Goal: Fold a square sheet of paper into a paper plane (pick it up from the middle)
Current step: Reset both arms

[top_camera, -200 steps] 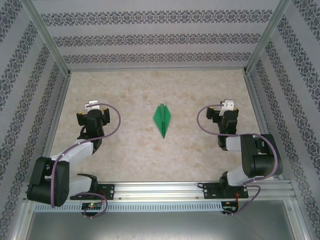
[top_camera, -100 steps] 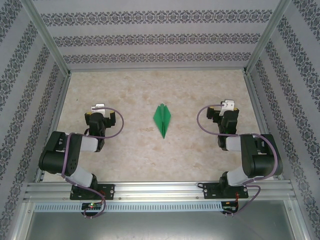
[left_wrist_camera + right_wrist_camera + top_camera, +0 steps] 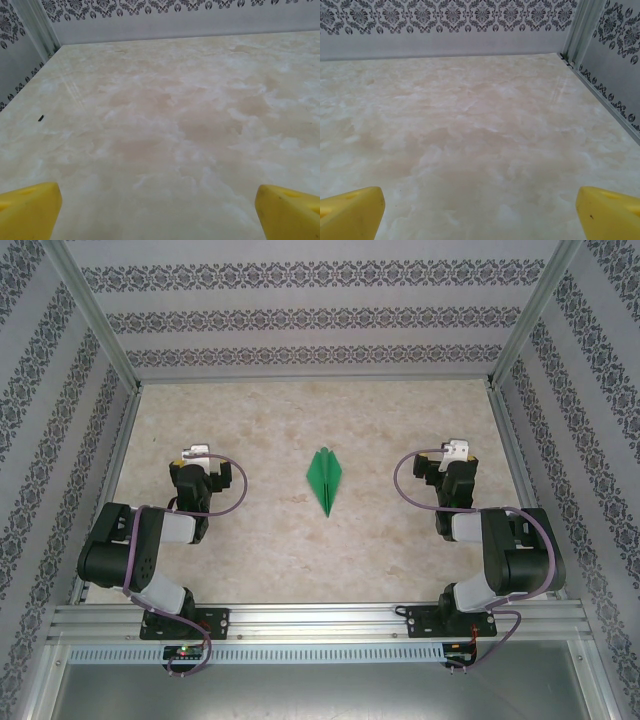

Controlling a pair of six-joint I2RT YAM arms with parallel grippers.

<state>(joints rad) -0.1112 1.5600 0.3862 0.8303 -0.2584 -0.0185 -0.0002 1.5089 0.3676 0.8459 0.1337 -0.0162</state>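
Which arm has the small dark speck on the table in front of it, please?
The left arm: the speck lies ahead-left of its open jaws, near the side wall; the table before the right arm looks unmarked.

The paper plane (image 3: pixel 325 478) is matt green paper; the table (image 3: pixel 270 420) is smooth, marble-patterned, faintly glossy.

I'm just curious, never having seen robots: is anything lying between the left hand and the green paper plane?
No. In the overhead view, the stretch of table between the left hand and the paper plane is bare.
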